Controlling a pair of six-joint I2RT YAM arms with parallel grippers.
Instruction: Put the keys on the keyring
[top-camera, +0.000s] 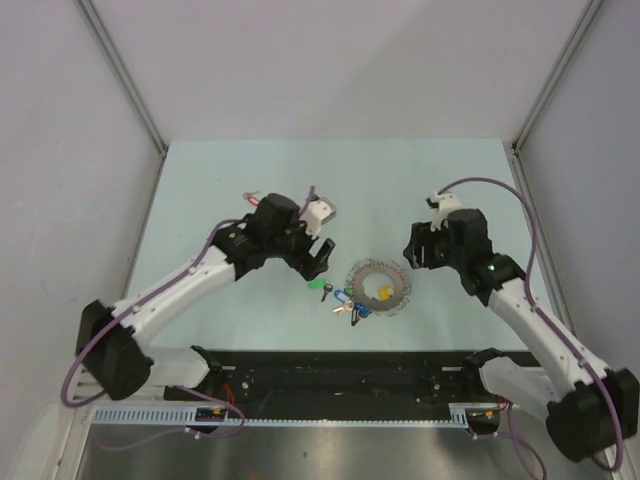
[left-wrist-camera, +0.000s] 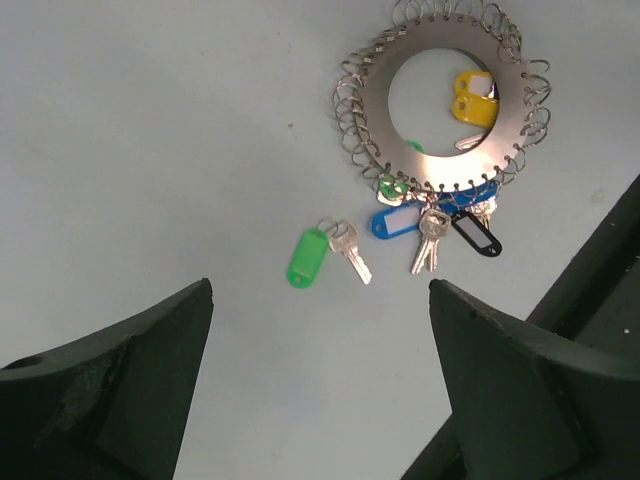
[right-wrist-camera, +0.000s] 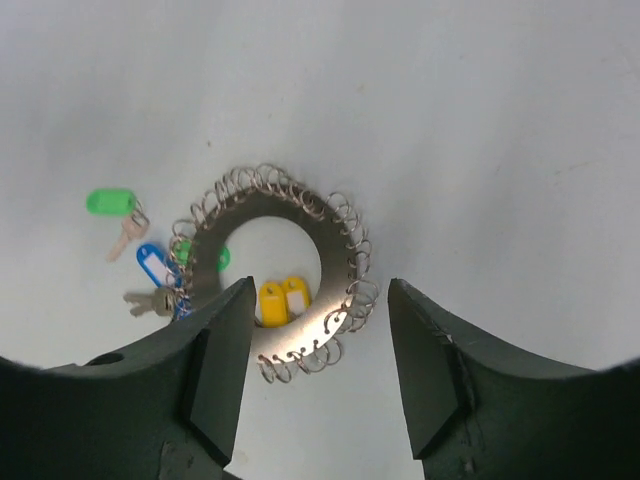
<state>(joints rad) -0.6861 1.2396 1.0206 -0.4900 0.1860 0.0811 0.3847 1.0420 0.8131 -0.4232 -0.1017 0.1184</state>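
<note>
Silvery steel made up the keyring (top-camera: 380, 287), a flat washer-like disc with a round hole, its outer edge fringed with thin springy wire loops (left-wrist-camera: 345, 105); it lay flat on the pale matte table (top-camera: 250, 180), just right of centre in the overhead view. Two glossy yellow tags (left-wrist-camera: 470, 95) showed through the hole, while a blue tag (left-wrist-camera: 395, 222) and a black tag (left-wrist-camera: 478, 238) hung with small metal keys off its lower rim.

One green-tagged key (left-wrist-camera: 308, 257) lay loose on the table, near the disc's lower left but apart from it, so it looked like the piece not yet threaded on.

At centre left overhead, the left gripper (top-camera: 315, 262) hung over that key with its dark wedge-shaped jaws spread wide and empty, probably lined up to drop around the smooth plastic tag. From centre right, the right gripper (top-camera: 415, 250) looked down on the keyring (right-wrist-camera: 338, 262), its jaws parted and grasping nothing, likely placed to steady the disc
</note>
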